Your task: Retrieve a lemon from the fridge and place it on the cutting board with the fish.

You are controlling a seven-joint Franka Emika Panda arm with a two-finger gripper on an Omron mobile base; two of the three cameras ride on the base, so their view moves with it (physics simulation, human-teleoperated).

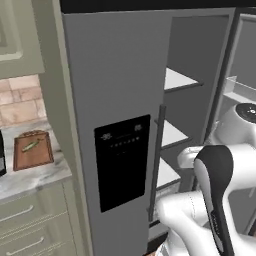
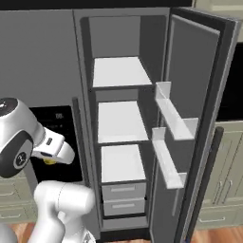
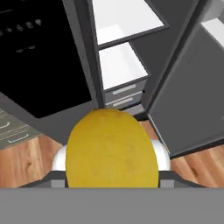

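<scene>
Lemon: large in hand view, pinched between gripper fingers, white pads pressed on both flanks; yellow sliver also at 9 o'clock in right base view, under white arm.
Fridge: right door swung open, left door closed, black dispenser panel on it. White shelves and two grey drawers inside.
Cutting board: on marble counter, 9 o'clock in left base view; fish lying on board.
</scene>
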